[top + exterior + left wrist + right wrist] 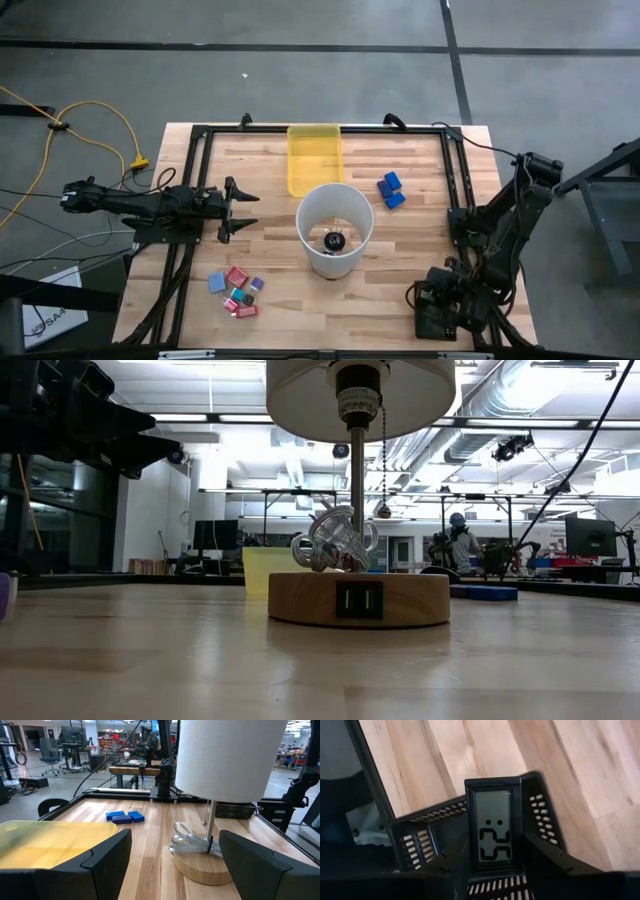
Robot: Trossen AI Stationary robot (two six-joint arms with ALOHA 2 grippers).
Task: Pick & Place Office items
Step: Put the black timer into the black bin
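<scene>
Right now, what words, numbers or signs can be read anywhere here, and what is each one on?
"25", with two dots above it: on the grey screen of the small black digital clock.
Label on the table lamp's metal neck, under the white shade: too small to read.
Print on the white box on the floor beside the table: too blurred to read.

A grey concrete floor (pixel 330 30) crossed by dark lines surrounds the wooden table (pixel 420 270), a yellow cable (pixel 95 115) trails across it, and beyond stretch workbenches (pixel 135 770), office chairs (pixel 50 757), ceiling ducts (pixel 520 420) and a distant person (pixel 462 545).
</scene>
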